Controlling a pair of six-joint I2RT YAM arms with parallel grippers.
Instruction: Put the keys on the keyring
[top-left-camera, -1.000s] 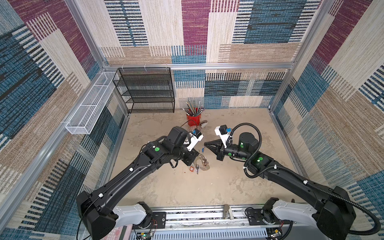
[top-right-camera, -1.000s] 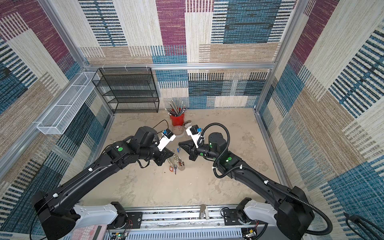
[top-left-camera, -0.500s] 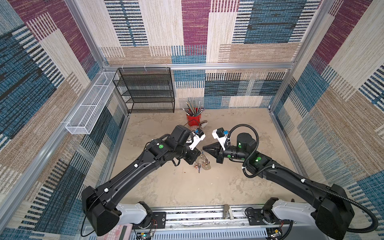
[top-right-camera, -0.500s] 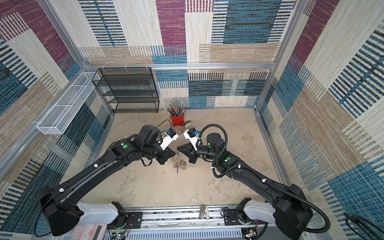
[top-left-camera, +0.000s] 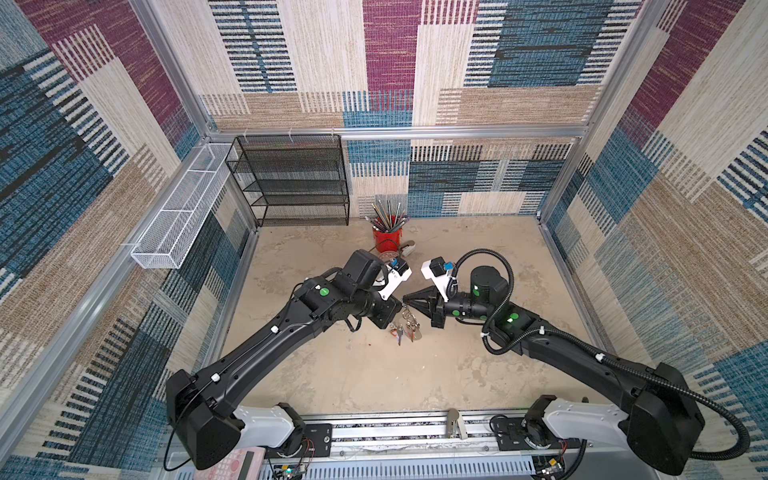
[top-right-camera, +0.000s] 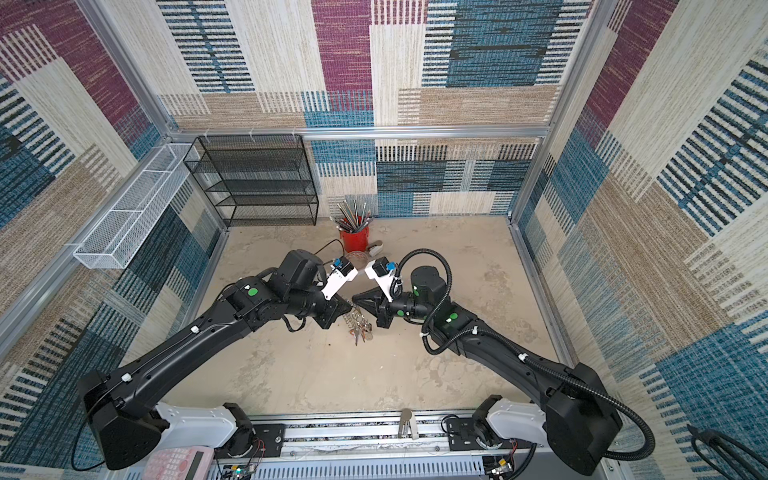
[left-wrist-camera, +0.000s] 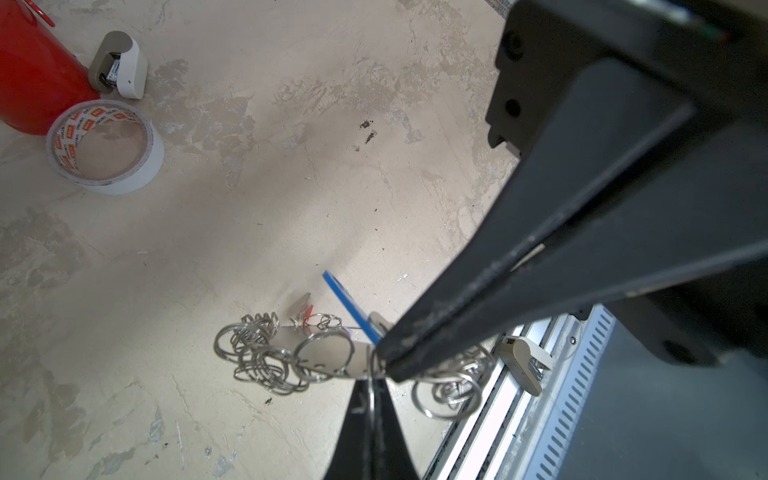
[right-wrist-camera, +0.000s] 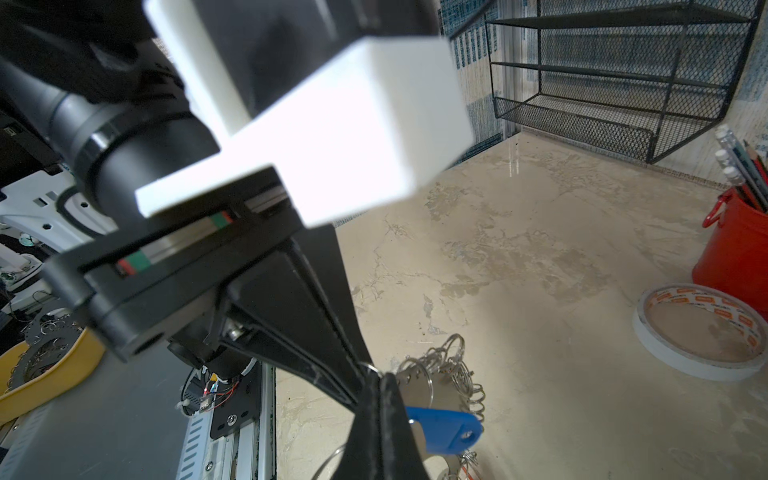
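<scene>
**A:** The left claw (left-wrist-camera: 371, 384) is pressed fully shut, and a silver split ring runs between its two black fingers.

**B:** A ring from what?

**A:** From the keyring (left-wrist-camera: 326, 353), the flat gray crescent-shaped metal plate with many small silver rings along its outer edge.

**B:** And the right claw (left-wrist-camera: 384, 363)?

**A:** It is closed tight as well. It meets the left one tip to tip, right at the plate's edge. Whether it pinches a ring, the plate or a key, I cannot tell.

**B:** So where is the keyring?

**A:** It hangs under the two meeting tips, over the middle of the mottled beige desk (top-left-camera: 374, 374); both top views show it there. Whether its lowest parts touch the desk, I cannot tell.

**B:** What about the keys?

**A:** The blue-tagged key (right-wrist-camera: 446, 428), a small silver metal key on an oblong blue plastic tag, sits just beside the right claw's tip, against the plate. A red tag (left-wrist-camera: 308, 312) shows behind the rings, but its key is mostly hidden.

**B:** Is anything else on the desk?

**A:** Near the back wall stands a red cup of pencils (top-left-camera: 388, 241). A white tape roll (left-wrist-camera: 106, 147) and a small gray-and-white stapler (left-wrist-camera: 120, 66) are just beside it. A black mesh shelf (top-left-camera: 291, 183) fills the back left corner.
</scene>
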